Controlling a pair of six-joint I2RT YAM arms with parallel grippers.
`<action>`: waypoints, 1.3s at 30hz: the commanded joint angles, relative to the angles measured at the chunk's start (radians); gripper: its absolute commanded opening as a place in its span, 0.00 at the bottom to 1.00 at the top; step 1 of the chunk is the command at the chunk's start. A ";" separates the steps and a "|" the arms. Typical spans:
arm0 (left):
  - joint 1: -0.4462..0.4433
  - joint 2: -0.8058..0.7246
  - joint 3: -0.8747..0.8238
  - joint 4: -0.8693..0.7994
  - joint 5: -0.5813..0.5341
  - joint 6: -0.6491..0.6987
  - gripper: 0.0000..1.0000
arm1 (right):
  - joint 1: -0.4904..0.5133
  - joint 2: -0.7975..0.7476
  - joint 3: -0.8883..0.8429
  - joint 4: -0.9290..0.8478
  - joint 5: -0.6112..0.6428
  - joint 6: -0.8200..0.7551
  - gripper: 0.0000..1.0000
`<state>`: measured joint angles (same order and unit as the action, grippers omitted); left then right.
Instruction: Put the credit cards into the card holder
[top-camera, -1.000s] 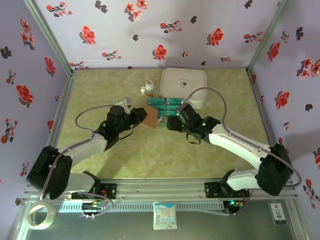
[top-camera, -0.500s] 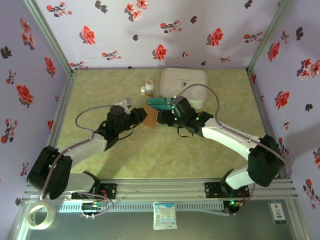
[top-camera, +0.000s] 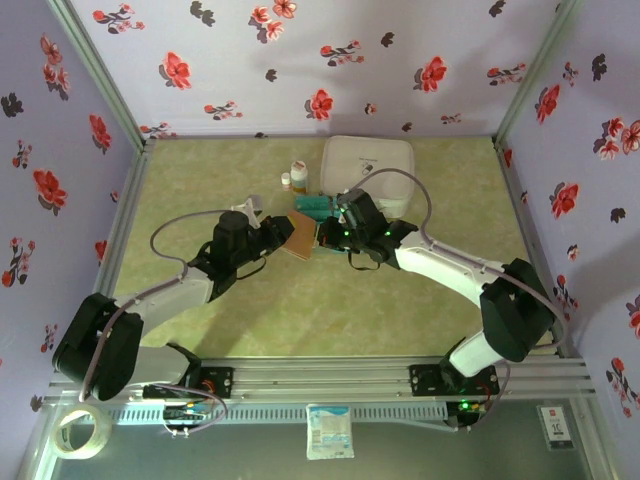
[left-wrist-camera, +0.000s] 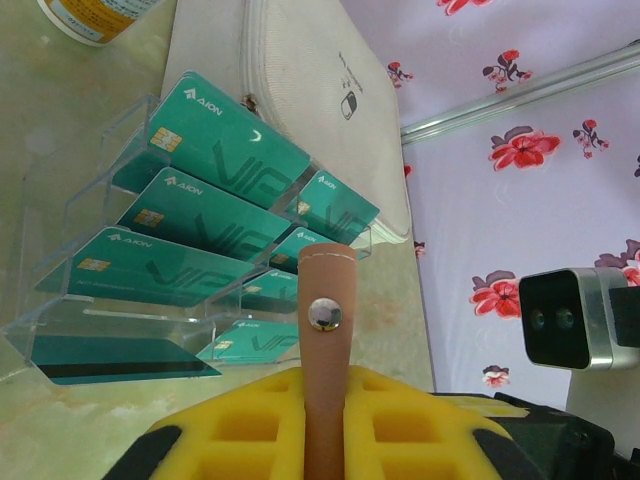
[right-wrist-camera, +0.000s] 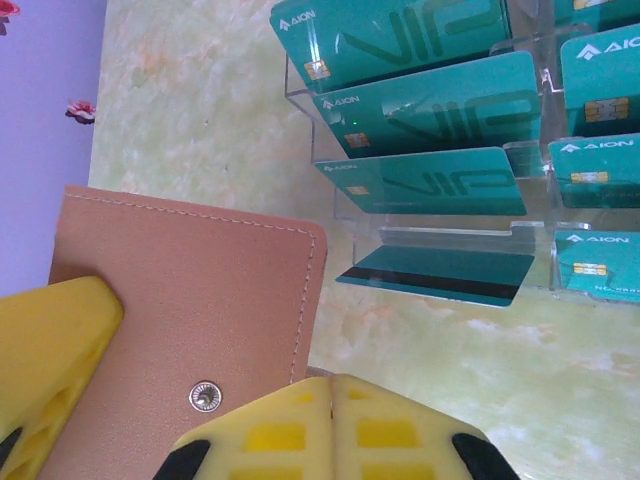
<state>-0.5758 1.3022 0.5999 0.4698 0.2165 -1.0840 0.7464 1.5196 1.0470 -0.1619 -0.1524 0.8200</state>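
Reddish-brown leather-look folding card holder sits near the middle of the green marbled desk, just on the left side of a clear plastic tiered tray. The left gripper is clamped on it. In the left wrist view the holder's snap-button strap stands up between the yellow pads. The right gripper has its yellow fingers pressed together with no gap, right at the card holder's edge beside the snap stud — can't tell whether any leather is pinched. The flat teal-green rectangular credit cards stand tilted in the tray's steps, in two columns. A flat-lying card rests at the tray's lowest step, black stripe up. The tray is toward the desk's far edge, about centre, right in front of a large white zipped case — touching or not, unclear. A small white bottle stands just left of the case, near the far edge.
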 joint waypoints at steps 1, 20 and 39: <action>0.001 -0.003 -0.013 0.024 -0.012 0.036 0.06 | -0.004 -0.041 0.011 -0.005 -0.033 -0.018 0.00; -0.015 0.205 -0.186 0.286 0.066 0.003 0.56 | 0.099 -0.055 0.024 -0.001 -0.174 -0.022 0.00; -0.021 0.136 -0.282 0.223 0.023 0.053 0.60 | 0.068 -0.122 -0.145 0.026 -0.195 -0.053 0.00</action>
<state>-0.5903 1.4830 0.3111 0.7616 0.2615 -1.0836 0.8291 1.4376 0.9112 -0.1459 -0.3378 0.7921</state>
